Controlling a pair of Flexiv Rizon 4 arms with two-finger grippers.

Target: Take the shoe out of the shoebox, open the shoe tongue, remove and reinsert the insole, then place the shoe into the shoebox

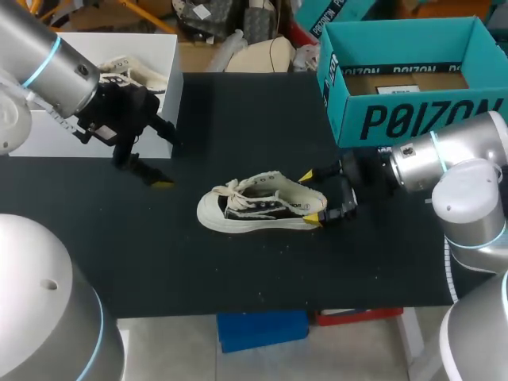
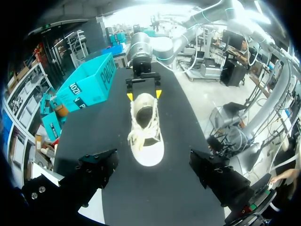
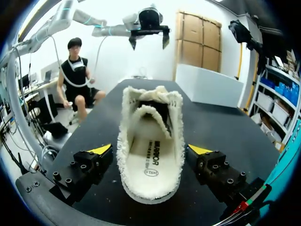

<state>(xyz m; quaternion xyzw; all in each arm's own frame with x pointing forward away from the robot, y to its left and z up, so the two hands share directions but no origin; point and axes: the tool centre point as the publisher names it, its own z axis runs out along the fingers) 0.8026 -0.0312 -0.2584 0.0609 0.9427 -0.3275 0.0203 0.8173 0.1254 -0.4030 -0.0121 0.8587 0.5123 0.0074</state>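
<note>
Shoe point(image 1: 258, 208) lies on table point(image 1: 238, 119), heel between released right claw point(image 1: 310, 197); left claw point(image 1: 168, 165) released too.

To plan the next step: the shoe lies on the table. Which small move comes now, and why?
Probably shut the right gripper on the shoe at the heel: its open fingers flank it with gaps, and the left gripper is far off.

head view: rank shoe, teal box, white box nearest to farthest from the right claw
1. shoe, its heel between the open right claw
2. teal box, just behind it, at the table's right
3. white box, far back left corner
</note>
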